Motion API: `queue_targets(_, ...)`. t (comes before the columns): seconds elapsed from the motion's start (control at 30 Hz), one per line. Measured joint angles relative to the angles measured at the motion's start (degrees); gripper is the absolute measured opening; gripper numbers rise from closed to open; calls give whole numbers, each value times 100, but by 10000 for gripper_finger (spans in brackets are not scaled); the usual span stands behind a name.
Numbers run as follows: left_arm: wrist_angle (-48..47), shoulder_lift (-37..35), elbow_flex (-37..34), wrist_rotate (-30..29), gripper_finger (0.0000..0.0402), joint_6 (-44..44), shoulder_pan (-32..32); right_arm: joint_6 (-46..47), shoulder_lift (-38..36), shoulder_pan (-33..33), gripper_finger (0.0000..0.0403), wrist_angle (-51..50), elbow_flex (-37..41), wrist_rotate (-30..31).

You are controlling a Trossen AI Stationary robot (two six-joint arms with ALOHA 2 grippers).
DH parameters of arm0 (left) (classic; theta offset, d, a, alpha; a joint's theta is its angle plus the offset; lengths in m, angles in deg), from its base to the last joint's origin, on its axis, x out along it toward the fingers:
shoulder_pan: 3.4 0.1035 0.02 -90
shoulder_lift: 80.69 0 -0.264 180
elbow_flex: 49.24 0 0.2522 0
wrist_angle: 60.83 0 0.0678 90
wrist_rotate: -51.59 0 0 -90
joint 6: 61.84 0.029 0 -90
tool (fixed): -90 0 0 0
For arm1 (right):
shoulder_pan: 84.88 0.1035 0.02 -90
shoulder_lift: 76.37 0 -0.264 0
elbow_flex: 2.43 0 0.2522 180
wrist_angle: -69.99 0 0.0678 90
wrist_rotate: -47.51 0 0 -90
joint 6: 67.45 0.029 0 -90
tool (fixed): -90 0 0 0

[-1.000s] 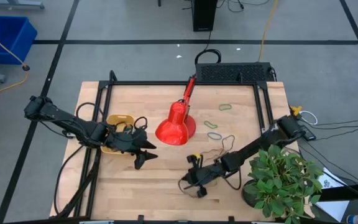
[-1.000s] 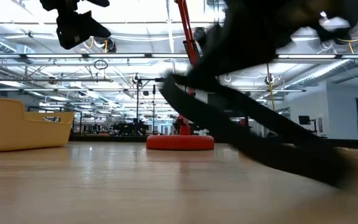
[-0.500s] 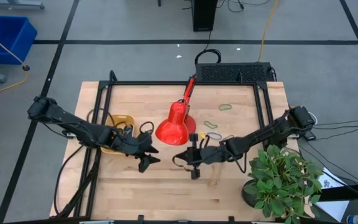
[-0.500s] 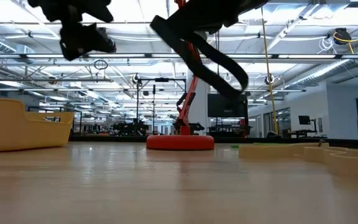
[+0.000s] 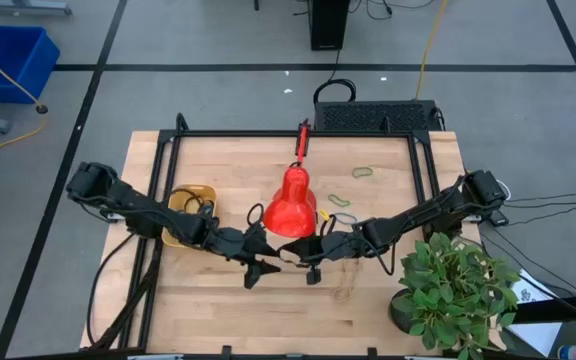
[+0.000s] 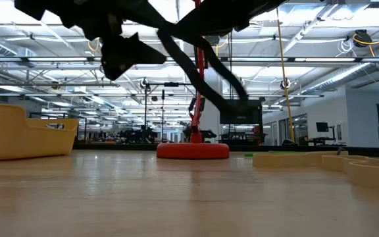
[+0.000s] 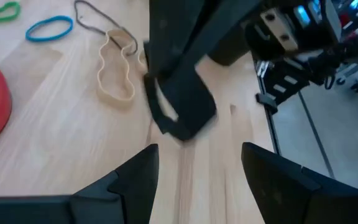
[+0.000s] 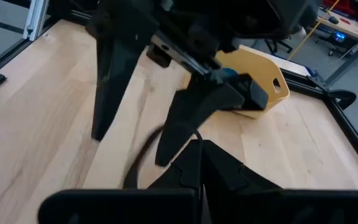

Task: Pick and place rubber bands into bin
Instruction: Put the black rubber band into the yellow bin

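While left gripper [image 5: 259, 268] gapes empty, right gripper [image 5: 311, 263] pinches black band [image 8: 140, 157]

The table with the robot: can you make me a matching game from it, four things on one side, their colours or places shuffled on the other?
Things: 1 lamp; 2 bin; 3 plant; 4 black rubber band.
Matches: a yellow; b hanging from the right claw; c red; d green.
Pairs: 1-c, 2-a, 3-d, 4-b.
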Motion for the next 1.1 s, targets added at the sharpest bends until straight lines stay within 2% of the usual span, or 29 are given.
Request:
queue_targets(0.23, 414, 77, 0, 0, 236, 239, 137, -19, 0, -4, 0, -1, 0, 0)
queue_targets(0.33, 577, 79, 0, 44, 219, 385, 173, -19, 0, -4, 0, -2, 0, -2)
queue_targets(0.43, 637, 77, 0, 130, 179, 471, 192, -19, -2, -4, 0, -9, 0, -2)
queue_targets(0.73, 568, 77, 0, 343, 14, 585, 283, -19, -9, -4, 0, -17, 0, -5)
queue_targets(1.1, 448, 77, 0, 398, 6, 557, 300, 156, -7, 0, 20, -21, 0, -4)
